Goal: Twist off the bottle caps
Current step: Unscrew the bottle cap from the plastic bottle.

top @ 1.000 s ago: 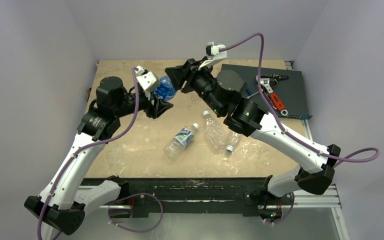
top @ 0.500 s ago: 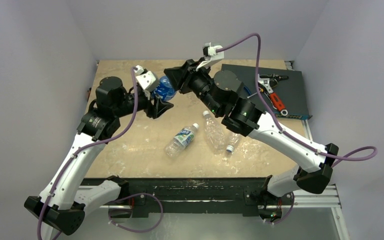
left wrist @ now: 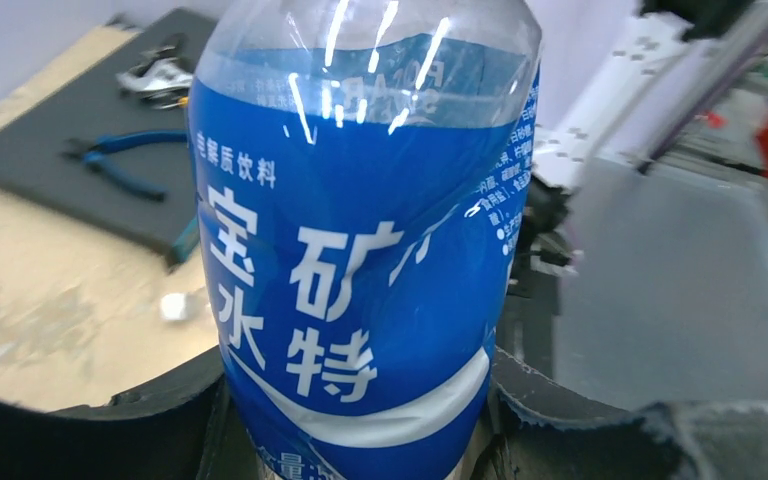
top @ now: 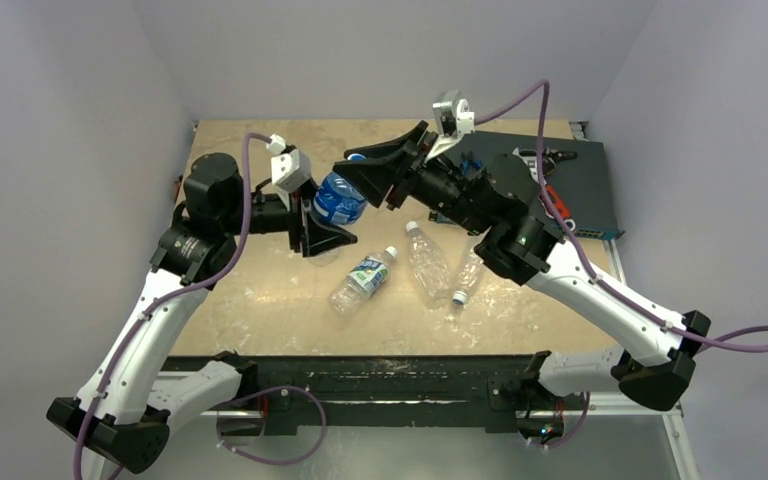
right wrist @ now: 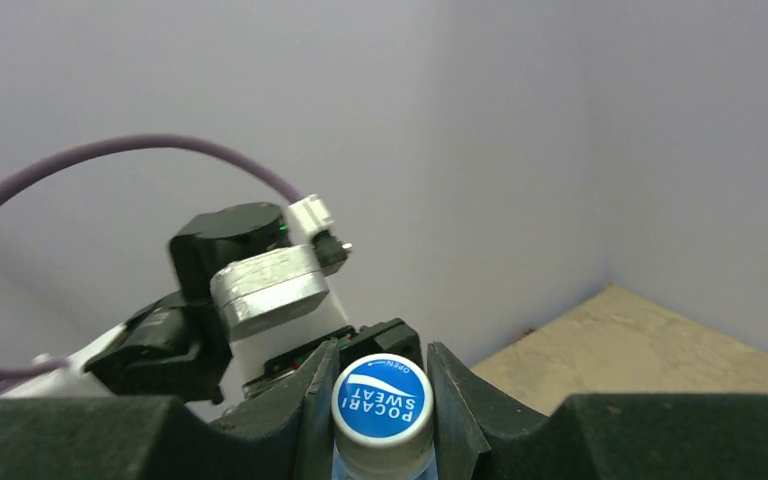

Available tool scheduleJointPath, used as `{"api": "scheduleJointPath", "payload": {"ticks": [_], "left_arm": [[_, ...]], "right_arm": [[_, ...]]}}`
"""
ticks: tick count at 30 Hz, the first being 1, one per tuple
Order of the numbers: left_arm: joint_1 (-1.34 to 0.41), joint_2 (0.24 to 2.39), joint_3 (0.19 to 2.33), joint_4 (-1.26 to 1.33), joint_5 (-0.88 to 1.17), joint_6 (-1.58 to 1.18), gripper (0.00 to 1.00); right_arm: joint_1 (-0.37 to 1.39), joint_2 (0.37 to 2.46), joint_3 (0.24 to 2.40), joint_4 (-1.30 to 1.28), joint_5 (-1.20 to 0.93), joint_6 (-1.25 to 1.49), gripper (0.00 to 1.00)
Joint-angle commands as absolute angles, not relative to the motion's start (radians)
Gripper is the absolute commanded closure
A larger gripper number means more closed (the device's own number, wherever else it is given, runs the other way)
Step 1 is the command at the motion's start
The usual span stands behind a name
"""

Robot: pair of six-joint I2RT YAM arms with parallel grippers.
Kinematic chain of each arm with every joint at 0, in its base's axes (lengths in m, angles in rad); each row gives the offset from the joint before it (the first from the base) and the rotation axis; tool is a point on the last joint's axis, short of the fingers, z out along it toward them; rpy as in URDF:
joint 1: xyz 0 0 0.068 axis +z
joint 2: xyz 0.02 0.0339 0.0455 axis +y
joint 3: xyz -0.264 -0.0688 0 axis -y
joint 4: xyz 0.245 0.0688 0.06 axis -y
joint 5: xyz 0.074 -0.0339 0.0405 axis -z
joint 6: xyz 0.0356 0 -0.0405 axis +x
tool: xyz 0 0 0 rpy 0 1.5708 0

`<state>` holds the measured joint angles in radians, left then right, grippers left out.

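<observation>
The left jaws are clamped on the body of a blue-labelled bottle [left wrist: 360,250]. They hold it up in the air, above the back middle of the worktop [top: 260,290]. The right jaws are squeezed on this bottle's blue cap [right wrist: 381,403], with one finger [right wrist: 313,405] pressed on each side. So the step in hand looks like twisting this cap off.

To do it well, the right jaws should turn around the middle of the cap, in line with the bottle's neck and not off to one side. The grip needs to be firm, because the cap is small and smooth and could slip. The left jaws must hold tight too, or the bottle will just spin along with the cap. But the bottle looks thin and soft, so too hard a squeeze may crush it. When the cap is loose, it should come straight off the neck.

The other three bottles [top: 363,278] lie on the worktop, closer to the arms' bases.
</observation>
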<state>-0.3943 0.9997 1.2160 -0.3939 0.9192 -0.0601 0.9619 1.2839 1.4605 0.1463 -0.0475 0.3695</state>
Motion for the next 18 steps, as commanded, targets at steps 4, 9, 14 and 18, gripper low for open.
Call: {"api": "scheduleJointPath", "payload": {"ticks": [4, 9, 14, 18], "left_arm": [[-0.402, 1.014, 1.279, -0.239, 1.32, -0.288, 0.65], [-0.403, 1.016, 1.28, -0.238, 1.337, -0.287, 0.65], [-0.402, 1.02, 1.301, -0.333, 1.231, -0.157, 0.66], [-0.402, 1.023, 1.307, -0.424, 0.996, -0.013, 0.66]], "right_arm": [[0.885, 1.199, 1.371, 0.466, -0.551, 0.406, 1.0], [0.881, 1.22, 1.411, 0.421, -0.607, 0.389, 1.0], [0.882, 1.205, 1.43, 0.287, -0.368, 0.354, 0.4], [0.885, 1.178, 1.445, 0.2, -0.114, 0.331, 0.01]]}}
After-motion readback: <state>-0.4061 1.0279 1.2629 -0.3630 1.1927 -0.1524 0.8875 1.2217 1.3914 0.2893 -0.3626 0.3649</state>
